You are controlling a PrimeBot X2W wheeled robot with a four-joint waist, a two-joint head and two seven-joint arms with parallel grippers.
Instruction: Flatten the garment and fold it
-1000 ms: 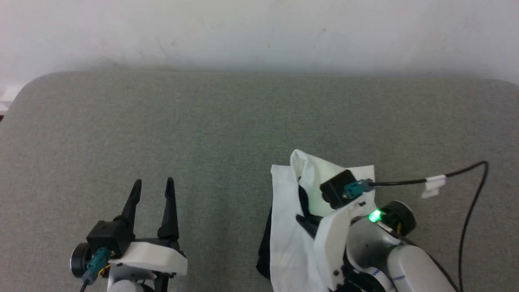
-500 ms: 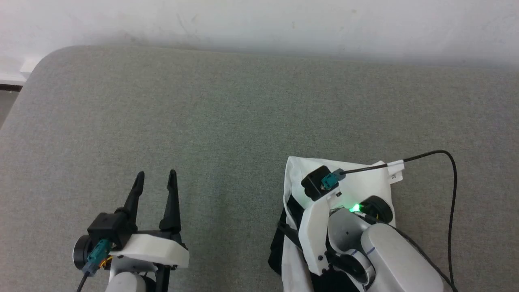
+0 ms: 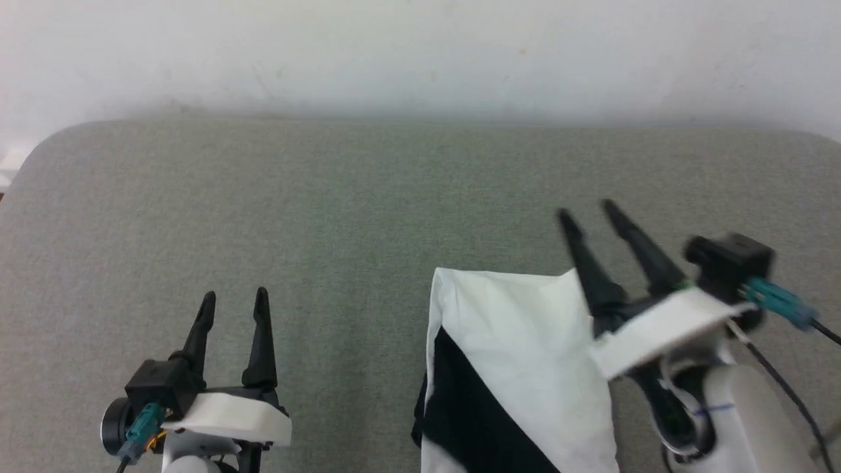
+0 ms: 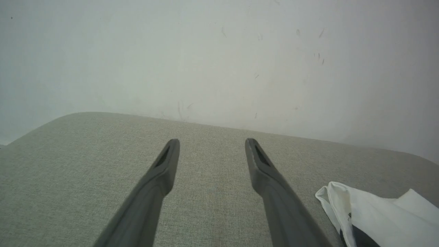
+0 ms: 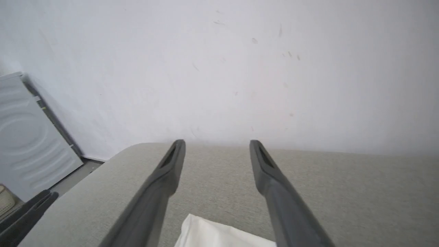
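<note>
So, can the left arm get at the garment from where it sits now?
Probably yes. The left end effector is open and empty, and only grey cushion lies between it and the garment; the right end effector is off at its other side.

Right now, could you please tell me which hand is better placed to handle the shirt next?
Probably the right hand: it is open at the shirt's far right corner, while the open left hand sits well off to the shirt's left.

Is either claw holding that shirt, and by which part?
Nothing is held: left gripper and right gripper are both open, and the garment lies on the cushion.
</note>
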